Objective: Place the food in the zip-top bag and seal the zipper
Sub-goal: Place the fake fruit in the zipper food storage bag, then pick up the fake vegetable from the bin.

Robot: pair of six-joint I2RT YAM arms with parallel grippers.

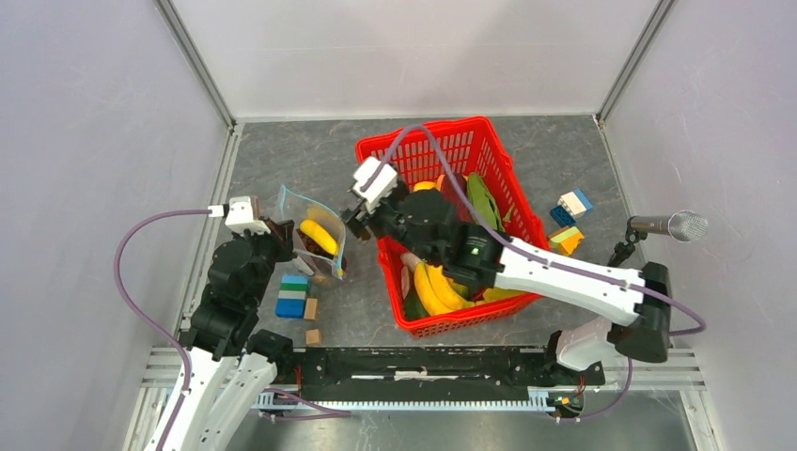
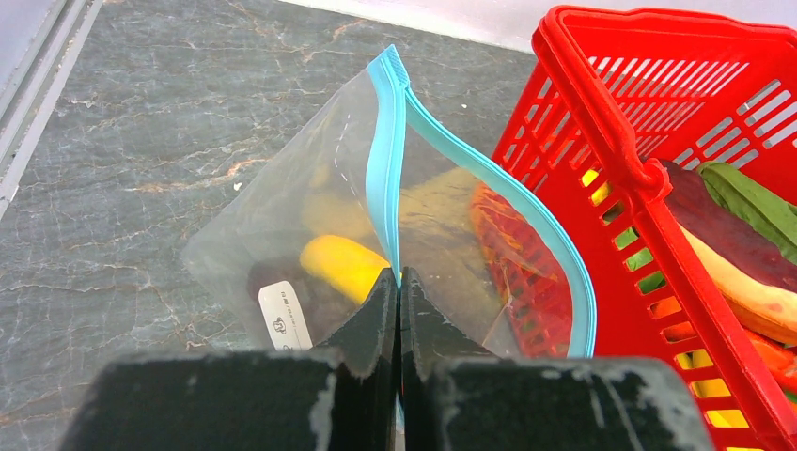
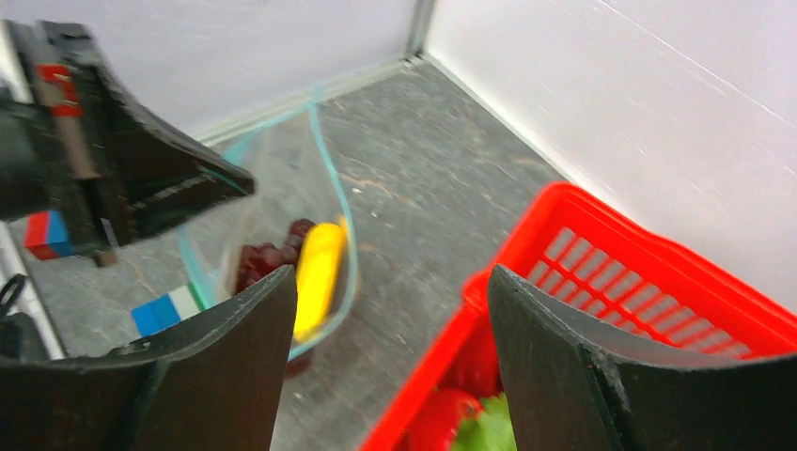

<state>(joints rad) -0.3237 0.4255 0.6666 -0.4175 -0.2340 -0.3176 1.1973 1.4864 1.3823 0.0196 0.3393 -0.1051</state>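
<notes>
Over on the left, the left fingers [image 2: 397,293] are pressed together, pinching one lip of the zipper [image 2: 385,178]. That holds the zip-top bag [image 1: 310,221] open-mouthed on the bench [image 1: 282,160], just beside the red basket [image 2: 601,113]. Inside the bag I can see a yellow banana [image 2: 343,265] and purple grapes [image 3: 268,258]. A few coloured blocks [image 1: 293,299] lie near the bag.

Moving right, the right fingers [image 1: 352,219] hang spread and empty between the bag's mouth and the basket's rim. More food lies in the basket, including bananas [image 1: 434,289] and a long green vegetable [image 1: 481,199].

To my eye this is the loading step, with the zipper not yet sealed. Next the right arm would need to swing over the basket, close on another piece and bring it over the held-open mouth without knocking the lip from the pinch.
</notes>
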